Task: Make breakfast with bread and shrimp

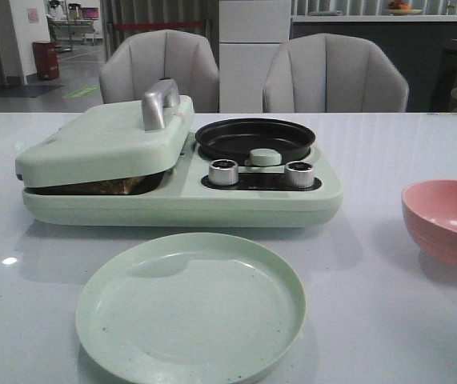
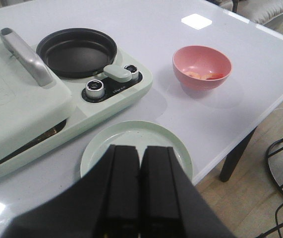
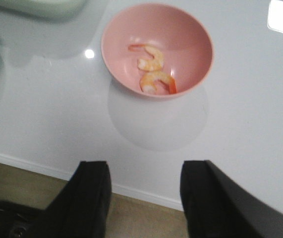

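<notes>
Risk: the shrimp are small and curved, lying in the sloped pink bowl — a pinch may slip or tip the bowl. The bread sits under the part-closed grill lid, barely visible.

Right gripper: fingers apart, empty, hanging off the table edge short of the bowl. Left gripper: fingers nearly together, above the green plate.

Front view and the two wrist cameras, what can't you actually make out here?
- Bread: front view shows only a brown sliver; the lid hides the rest.
- Shrimp: front view hides them behind the pink bowl wall.
- Right end effector: finger bases cut off by the right wrist view's edge.
- Dial markings: too small.
</notes>
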`<state>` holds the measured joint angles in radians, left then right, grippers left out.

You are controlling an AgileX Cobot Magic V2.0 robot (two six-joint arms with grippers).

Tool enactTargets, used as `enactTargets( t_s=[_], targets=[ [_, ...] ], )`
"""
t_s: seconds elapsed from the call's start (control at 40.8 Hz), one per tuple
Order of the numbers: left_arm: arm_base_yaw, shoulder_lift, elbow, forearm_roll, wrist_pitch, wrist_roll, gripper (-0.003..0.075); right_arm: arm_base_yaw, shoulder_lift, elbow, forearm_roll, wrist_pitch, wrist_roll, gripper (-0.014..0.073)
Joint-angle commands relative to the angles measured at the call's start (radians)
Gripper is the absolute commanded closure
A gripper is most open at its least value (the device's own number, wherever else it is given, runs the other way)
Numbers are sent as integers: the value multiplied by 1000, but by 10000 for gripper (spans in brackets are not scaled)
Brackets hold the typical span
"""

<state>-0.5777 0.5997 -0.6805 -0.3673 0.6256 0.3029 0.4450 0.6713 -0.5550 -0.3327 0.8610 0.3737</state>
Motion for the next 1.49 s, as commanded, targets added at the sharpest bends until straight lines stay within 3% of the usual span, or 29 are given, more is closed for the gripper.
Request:
enactTargets(
  t_s=[0.0,0.172,0.319,0.564,0.711,1.397,1.47],
  targets=[
    [-9,-1,-27,-25,-78,-8,619,-4,103,-44,-47,-42,11,150],
    [-9,-1,-27,-25,-71,-8,619,-52,271,-147,-47,-27,10,150],
    [-9,-1,-27,-25,-69,-8,619,-199,399,-257,-14,-14,-28,150],
    [-9,-1,-27,-25,-61,-8,619,-469,579,-427,316,-19,-343,150],
    [-9,-1,-27,-27,-58,-8,619,-578,677,-486,427,-49,-463,150],
    [-9,-1,-27,-64,-42,-8,619,-594,1012,-512,532,-248,-504,150],
    [-9,-1,-27,-64,-42,-8,619,-594,1019,-512,529,-256,-508,183]
  ],
)
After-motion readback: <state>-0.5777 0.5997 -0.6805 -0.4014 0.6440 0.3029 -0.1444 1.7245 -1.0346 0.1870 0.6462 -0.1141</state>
